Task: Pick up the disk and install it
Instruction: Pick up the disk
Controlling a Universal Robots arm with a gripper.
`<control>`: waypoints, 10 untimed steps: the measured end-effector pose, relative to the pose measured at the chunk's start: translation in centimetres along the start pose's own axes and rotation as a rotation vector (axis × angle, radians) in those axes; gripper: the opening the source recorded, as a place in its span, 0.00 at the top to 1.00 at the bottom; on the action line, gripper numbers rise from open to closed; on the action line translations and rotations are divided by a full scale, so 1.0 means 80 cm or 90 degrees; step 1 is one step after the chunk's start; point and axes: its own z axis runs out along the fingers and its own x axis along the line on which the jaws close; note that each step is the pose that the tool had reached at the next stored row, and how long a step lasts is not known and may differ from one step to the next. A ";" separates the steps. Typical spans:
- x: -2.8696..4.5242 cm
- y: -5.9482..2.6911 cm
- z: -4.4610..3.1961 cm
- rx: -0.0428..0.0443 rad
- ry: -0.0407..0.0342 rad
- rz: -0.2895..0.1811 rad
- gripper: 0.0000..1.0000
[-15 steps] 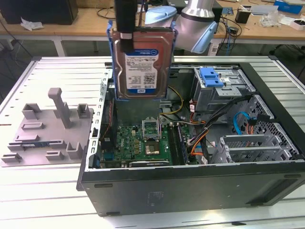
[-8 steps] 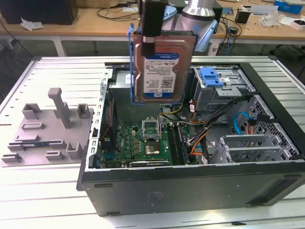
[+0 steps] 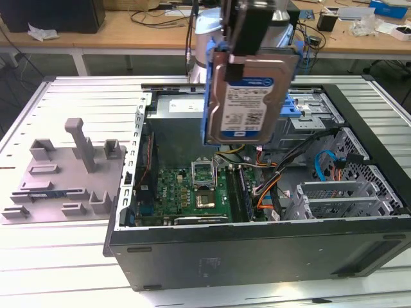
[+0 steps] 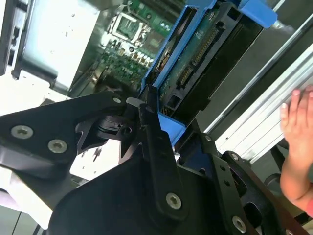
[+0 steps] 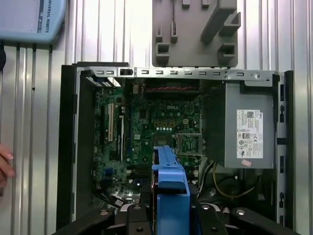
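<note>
A ribbed aluminium table [image 3: 77, 96] spans the exterior view. On it lies an open black tower computer case [image 3: 257, 250], side panel off, taking up the middle and the exterior view's right. Its green motherboard [image 3: 192, 192] sits low in the centre of that view, and silver metal drive cages [image 3: 334, 192] stand toward the right. In the first wrist view, a grey boxy power supply [image 5: 247, 127] sits inside the case. A grey plastic fixture with upright posts [image 3: 64, 173] rests on the table at the exterior view's left, with a thin stick-like part in it.

The disk [image 3: 247, 96], a flat silver hard drive with a white-and-blue label and a blue plastic frame, hangs upright in the upper middle of the exterior view. It is above the open case and clear of everything inside it. The black gripper [image 3: 241, 64] holds it from above. In the second wrist view the black fingers [image 4: 146, 122] pinch the blue frame at the drive's connector end.

A person's hand [image 4: 298, 137] rests on the table beside the case.

I judge the pick-up complete: the disk is lifted and firmly gripped. Installation remains, since the disk touches no cage or slot.
</note>
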 end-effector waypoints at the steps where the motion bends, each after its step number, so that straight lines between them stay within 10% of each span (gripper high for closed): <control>1: 0.0023 -0.006 -0.0003 -0.0008 0.0000 0.000 0.63; 10: 0.0204 -0.053 -0.0025 -0.0057 -0.0001 0.000 0.63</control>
